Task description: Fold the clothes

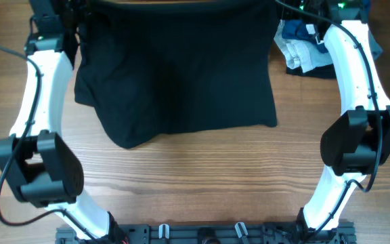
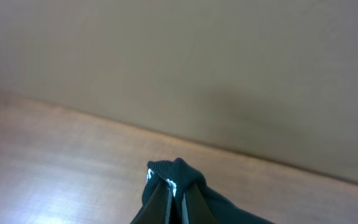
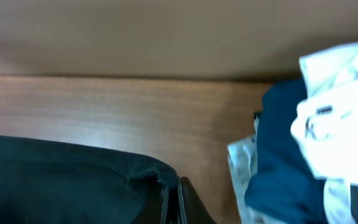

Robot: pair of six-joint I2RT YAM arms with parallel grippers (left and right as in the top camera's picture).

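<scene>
Left fingers (image 2: 161,210) clamping black polo shirt (image 1: 175,74) edge, right fingers (image 3: 191,208) likewise

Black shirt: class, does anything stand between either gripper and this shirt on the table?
Nothing visible does. The left gripper and right gripper each have their jaws shut on an edge of the black shirt. The pile of other clothes lies off to the right, not between them.
</scene>
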